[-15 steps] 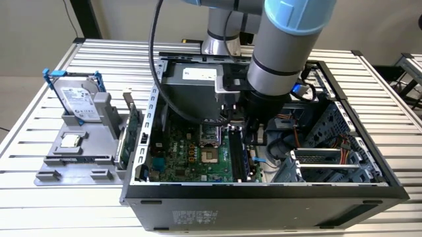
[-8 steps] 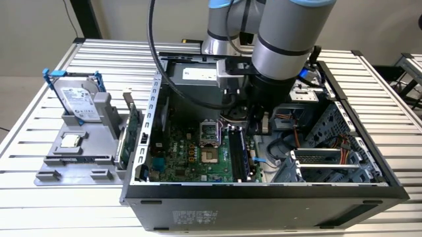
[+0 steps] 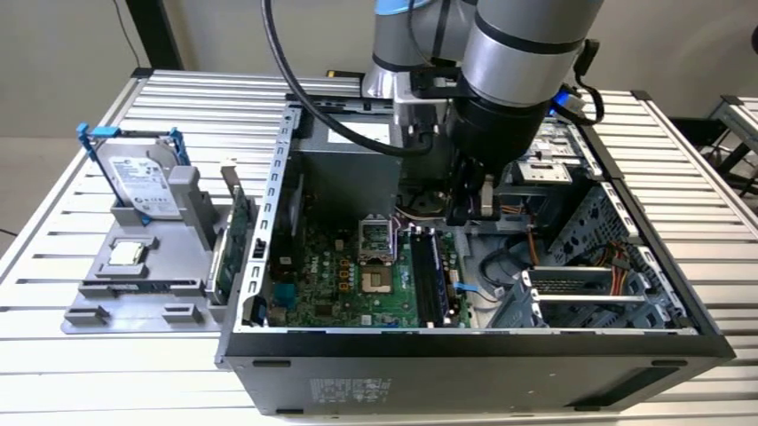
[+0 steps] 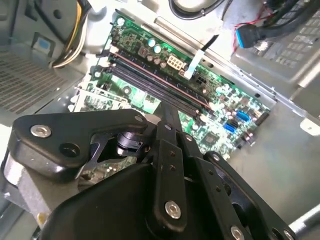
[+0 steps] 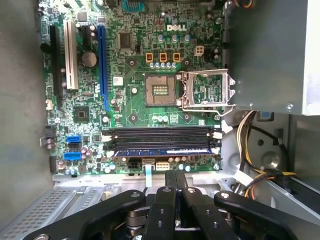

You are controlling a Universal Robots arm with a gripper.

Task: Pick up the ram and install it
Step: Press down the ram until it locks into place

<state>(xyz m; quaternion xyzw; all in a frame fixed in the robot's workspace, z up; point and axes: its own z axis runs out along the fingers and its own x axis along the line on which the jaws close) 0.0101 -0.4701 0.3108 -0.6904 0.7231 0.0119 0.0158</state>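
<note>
The open case (image 3: 474, 342) lies on the slatted tabletop (image 3: 71, 373), and the arm (image 3: 521, 53) reaches down into it from above. Beside the case, toward the exterior view's left, a grey holder (image 3: 142, 293) carries a hard drive (image 3: 140, 182) in a blue frame and an upright green card (image 3: 237, 235). Inside the case the motherboard (image 5: 150, 65) lies flat, with the open CPU socket (image 5: 160, 90) near its middle. A metal box (image 5: 270, 50) rises beside the socket, and yellow and black cables (image 5: 250, 140) run below that box, close to the slot ends. The black slots (image 5: 160, 134) lie between the socket and the gripper (image 5: 175, 180). The ram (image 5: 162, 151) sits in the slot nearest the gripper, lying along it. The fingers (image 5: 170, 182) are pressed together, hold nothing, and hang well above the level of the ram without touching it.
</note>
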